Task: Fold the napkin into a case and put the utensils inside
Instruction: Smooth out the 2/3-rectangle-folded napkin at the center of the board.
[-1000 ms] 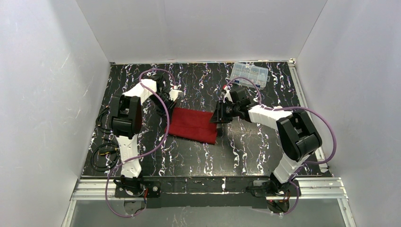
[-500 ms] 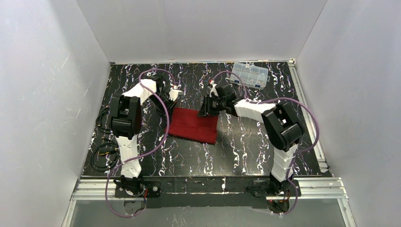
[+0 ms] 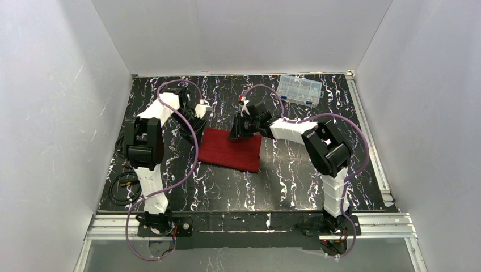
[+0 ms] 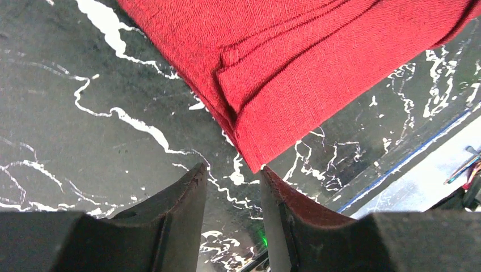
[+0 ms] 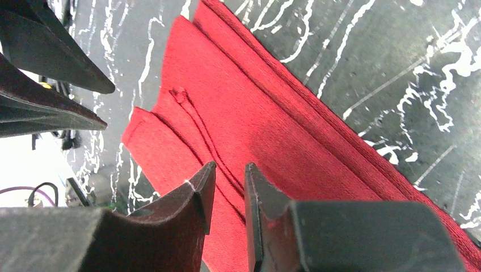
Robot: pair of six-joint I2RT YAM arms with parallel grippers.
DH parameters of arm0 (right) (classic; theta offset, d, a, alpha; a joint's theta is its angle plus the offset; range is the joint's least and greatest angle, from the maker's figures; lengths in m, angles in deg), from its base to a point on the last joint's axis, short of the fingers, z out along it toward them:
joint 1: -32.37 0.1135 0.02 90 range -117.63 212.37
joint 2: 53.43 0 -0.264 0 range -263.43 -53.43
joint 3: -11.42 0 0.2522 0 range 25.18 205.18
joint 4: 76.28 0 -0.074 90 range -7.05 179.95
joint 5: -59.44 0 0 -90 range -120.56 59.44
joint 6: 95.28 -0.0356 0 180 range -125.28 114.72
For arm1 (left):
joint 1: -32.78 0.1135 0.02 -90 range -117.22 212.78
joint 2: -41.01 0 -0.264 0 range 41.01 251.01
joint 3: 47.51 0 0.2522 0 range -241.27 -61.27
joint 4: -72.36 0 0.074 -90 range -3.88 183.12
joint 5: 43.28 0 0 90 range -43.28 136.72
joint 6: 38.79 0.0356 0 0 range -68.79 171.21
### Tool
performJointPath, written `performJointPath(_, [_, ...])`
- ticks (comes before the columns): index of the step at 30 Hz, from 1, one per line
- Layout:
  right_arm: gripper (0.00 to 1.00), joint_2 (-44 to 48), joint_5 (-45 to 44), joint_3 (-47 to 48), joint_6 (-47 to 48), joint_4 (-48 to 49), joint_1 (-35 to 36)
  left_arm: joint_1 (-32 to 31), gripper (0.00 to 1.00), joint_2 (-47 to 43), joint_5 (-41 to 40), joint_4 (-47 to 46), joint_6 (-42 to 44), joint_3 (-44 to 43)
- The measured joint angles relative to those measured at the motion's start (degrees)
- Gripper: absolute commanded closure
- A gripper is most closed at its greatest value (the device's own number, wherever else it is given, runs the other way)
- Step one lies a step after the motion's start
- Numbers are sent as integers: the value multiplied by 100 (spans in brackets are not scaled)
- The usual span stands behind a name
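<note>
The napkin (image 3: 228, 152) lies flat at the middle of the table (image 3: 295, 184), already folded down to a red oblong with its long side running left to right and slightly tilted. The left wrist view shows several layers stacked at its near corner, and the right wrist view shows long parallel folds and one small pucker on top. The folding therefore looks mostly done, though I cannot tell whether the layers form a case with an open mouth or just a flat stack. The second half of the task looks untouched: no utensils show in any view, none lie on or in the cloth, and neither arm carries one. The left gripper (image 4: 231, 171) hangs just off the cloth's left corner, its fingers (image 4: 184, 195) parted by a narrow gap with nothing between them and only bare table showing through. The right gripper (image 5: 227, 173) is low over the far edge of the cloth, its fingers also slightly apart, with flat red fabric visible through the gap and no fold raised into it. I judge it is holding nothing, but whether the tips touch the cloth is unclear. By count there is one napkin, two arms with one gripper each, no visible utensils, one clear plastic box (image 3: 299, 89) at the far right of the table well apart from the cloth, and what look like two loops of black cable (image 3: 121, 182) at the table's left edge.
</note>
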Motion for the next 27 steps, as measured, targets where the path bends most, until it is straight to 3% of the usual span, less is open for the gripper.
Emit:
performJointPath(16, [67,-310,4,549,-111,63,177,122,78,103,737,90,-247,151])
performJointPath(19, [67,-468,0,671,-160,79,234,122,78,120,704,-31,-313,162])
performJointPath(23, [68,-601,-2,673,-208,151,295,122,67,120,540,-212,-372,251])
performJointPath(27, [68,-699,0,678,-258,188,332,122,65,120,494,-282,-424,334])
